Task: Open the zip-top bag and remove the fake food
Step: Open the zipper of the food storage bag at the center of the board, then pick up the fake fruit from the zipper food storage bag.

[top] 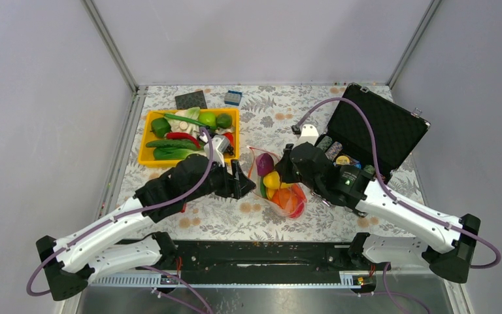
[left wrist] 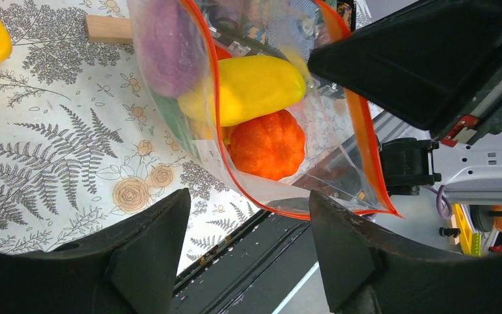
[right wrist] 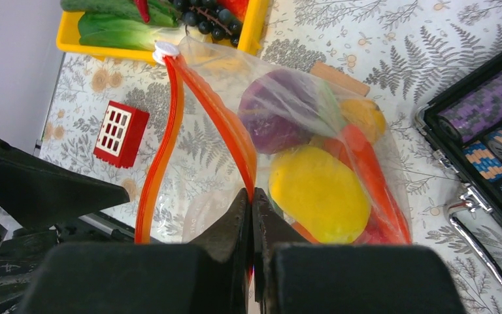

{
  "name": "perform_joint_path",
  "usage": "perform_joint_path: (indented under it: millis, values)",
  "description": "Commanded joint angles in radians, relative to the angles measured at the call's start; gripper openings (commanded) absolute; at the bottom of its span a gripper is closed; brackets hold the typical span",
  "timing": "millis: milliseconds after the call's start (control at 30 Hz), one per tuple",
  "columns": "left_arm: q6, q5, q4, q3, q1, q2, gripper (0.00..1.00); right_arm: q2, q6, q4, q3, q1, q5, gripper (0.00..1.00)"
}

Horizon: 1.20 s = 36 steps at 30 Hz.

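The zip-top bag [top: 281, 196] is held up mid-table between both arms, its mouth spread open with the two orange strips apart. Inside it in the right wrist view are fake food pieces: a yellow pepper [right wrist: 317, 193], a purple onion [right wrist: 274, 121], a carrot [right wrist: 366, 163] and a round yellow-orange fruit [right wrist: 365, 116]. An orange pumpkin [left wrist: 268, 145] shows in the left wrist view. My right gripper [right wrist: 251, 196] is shut on one zip strip. My left gripper [left wrist: 248, 196] stands open, and the bag's other strip [left wrist: 287, 212] hangs just ahead of its fingertips, close to the right finger.
A yellow tray [top: 145, 154] of green vegetables, limes and grapes stands at the back left. An open black case [top: 379, 124] with chip rolls sits at the right. A red block [right wrist: 121, 133] lies left of the bag, and the table's front edge is close by.
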Motion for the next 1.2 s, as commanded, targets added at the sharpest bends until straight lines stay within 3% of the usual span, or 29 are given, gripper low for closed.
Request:
perform_joint_path:
  millis: [0, 100, 233, 367, 567, 767, 1167]
  values:
    - [-0.018, 0.015, 0.054, -0.003, -0.005, -0.014, 0.67, 0.02, 0.009, 0.055, 0.029, 0.008, -0.04, 0.0]
    - [-0.033, 0.014, 0.06, -0.022, -0.005, 0.008, 0.61, 0.023, 0.01, 0.057, 0.032, 0.007, -0.049, 0.0]
    - [-0.054, -0.016, 0.075, -0.05, -0.007, 0.024, 0.38, 0.02, 0.007, 0.062, 0.027, 0.008, -0.052, 0.0]
    - [-0.073, -0.019, 0.107, -0.06, -0.006, 0.04, 0.28, 0.013, -0.006, 0.062, 0.025, 0.009, -0.059, 0.0]
    - [-0.073, -0.016, 0.11, -0.031, -0.007, 0.073, 0.0, -0.054, -0.04, 0.049, 0.016, 0.009, -0.004, 0.0]
    - [-0.033, -0.012, 0.112, 0.02, -0.007, 0.117, 0.0, -0.146, -0.089, -0.003, 0.034, 0.009, 0.088, 0.0]
    - [-0.008, -0.027, 0.105, 0.044, -0.004, 0.167, 0.0, -0.119, -0.088, -0.061, 0.057, 0.009, 0.039, 0.0]
